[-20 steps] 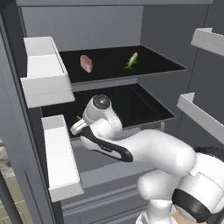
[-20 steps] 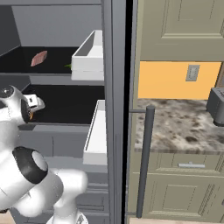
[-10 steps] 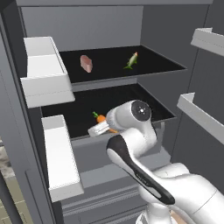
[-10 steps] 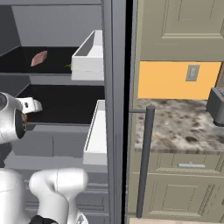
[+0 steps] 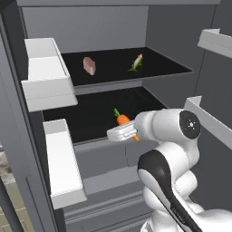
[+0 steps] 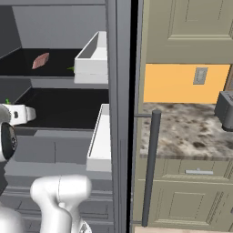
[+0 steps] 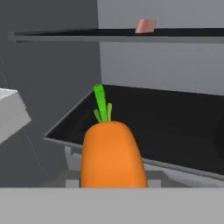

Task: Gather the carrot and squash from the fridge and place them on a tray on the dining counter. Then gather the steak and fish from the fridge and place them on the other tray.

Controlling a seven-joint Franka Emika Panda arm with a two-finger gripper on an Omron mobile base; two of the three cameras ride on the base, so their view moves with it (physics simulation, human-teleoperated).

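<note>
While your hand (image 5: 129, 130) pinches the carrot (image 5: 125, 122) at frame center, you're mid-fetch; next, carry it to a tray on the desk.

Arm swung right w/ pincer (image 5: 131, 134) holding carrot (image 5: 125, 122), now pulled back to lower shelf (image 5: 90, 115) front edge.

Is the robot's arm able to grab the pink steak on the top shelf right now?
Probably not right away. The end effector looks busy holding the carrot down at the lower shelf. The steak lies up on the top shelf, with nothing blocking it, so the carrot must go first.
</note>
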